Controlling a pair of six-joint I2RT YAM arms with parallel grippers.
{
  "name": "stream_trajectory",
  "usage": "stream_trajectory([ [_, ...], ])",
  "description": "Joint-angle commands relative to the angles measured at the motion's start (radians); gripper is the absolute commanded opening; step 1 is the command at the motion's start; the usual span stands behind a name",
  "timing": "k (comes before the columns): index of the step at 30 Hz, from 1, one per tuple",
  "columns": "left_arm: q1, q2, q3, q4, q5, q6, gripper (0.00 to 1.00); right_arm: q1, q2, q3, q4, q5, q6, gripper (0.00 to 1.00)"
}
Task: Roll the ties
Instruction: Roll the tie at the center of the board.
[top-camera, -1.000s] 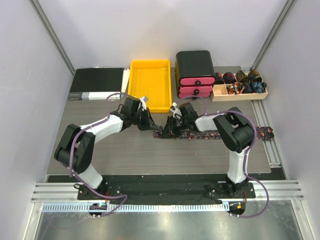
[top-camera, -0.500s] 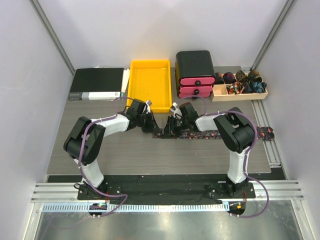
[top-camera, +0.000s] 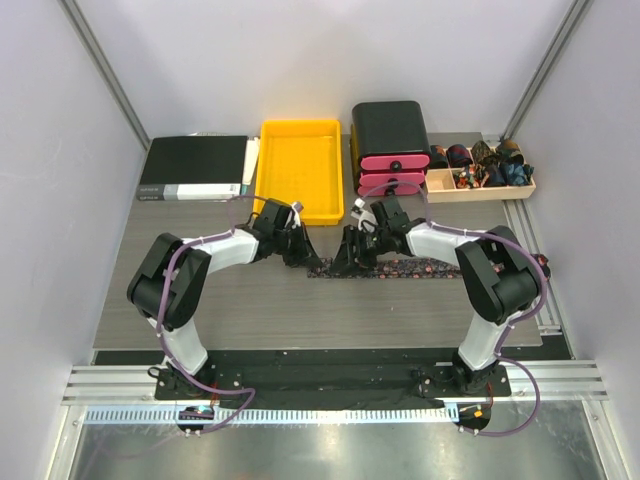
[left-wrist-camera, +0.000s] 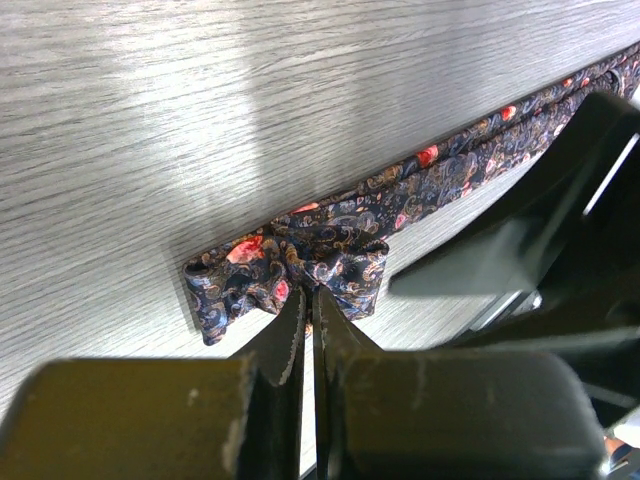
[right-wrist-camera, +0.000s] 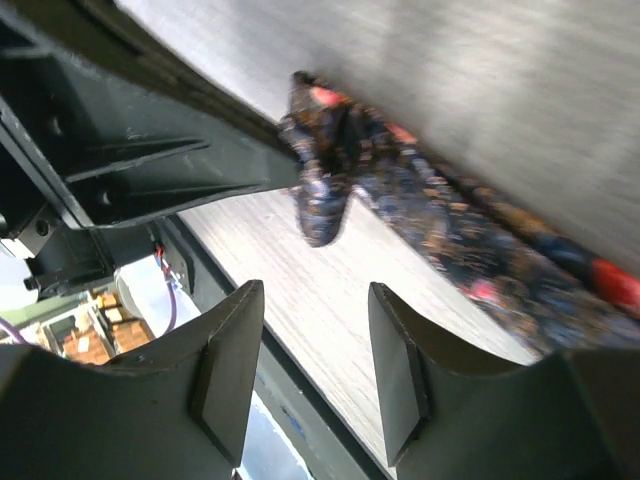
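A dark tie (top-camera: 420, 268) with red and orange speckles lies in a long strip across the middle of the table. Its left end (left-wrist-camera: 285, 265) is folded over into a small bunch. My left gripper (left-wrist-camera: 308, 296) is shut, its tips pinching the near edge of that bunch; from above it sits at the strip's left tip (top-camera: 306, 257). My right gripper (right-wrist-camera: 312, 300) stands open just short of the bunched end (right-wrist-camera: 325, 190), with bare table between its fingers. In the top view the right gripper (top-camera: 353, 260) hovers over the strip a little right of the left one.
Along the back stand a black binder (top-camera: 195, 168), a yellow tray (top-camera: 300, 165), a black box with pink drawers (top-camera: 391, 145) and a wooden box (top-camera: 480, 190) holding several rolled ties. A metal rail (top-camera: 535, 290) runs down the table's right edge.
My right gripper has opened and let go of the tie, and its arm has swung outward to the right. The left gripper stays shut on the folded end.
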Motion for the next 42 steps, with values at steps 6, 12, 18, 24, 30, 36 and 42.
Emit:
stream_trajectory([
  [6,-0.016,0.001,0.044,0.004,0.004,0.019,0.00,-0.033,0.034,0.035,0.079,0.040,0.042,0.50],
  [12,-0.018,0.034,0.061,0.001,0.005,0.019,0.00,-0.032,0.056,0.034,0.142,0.026,0.084,0.48],
  [18,-0.029,0.064,0.070,0.007,0.019,0.021,0.00,-0.032,0.084,0.034,0.145,0.039,0.070,0.43],
  [24,-0.026,0.051,0.069,-0.010,0.042,0.039,0.01,-0.032,0.116,0.026,0.140,0.055,0.046,0.35],
  [30,-0.013,0.027,0.065,-0.062,0.076,0.085,0.11,-0.032,0.131,0.006,0.145,0.072,0.033,0.21],
  [36,0.069,-0.140,0.061,-0.160,0.099,0.410,0.49,-0.032,0.142,0.001,0.134,0.079,0.020,0.09],
  [42,0.071,-0.234,0.102,-0.338,0.197,1.158,0.59,-0.032,0.156,0.011,0.111,0.082,0.001,0.04],
])
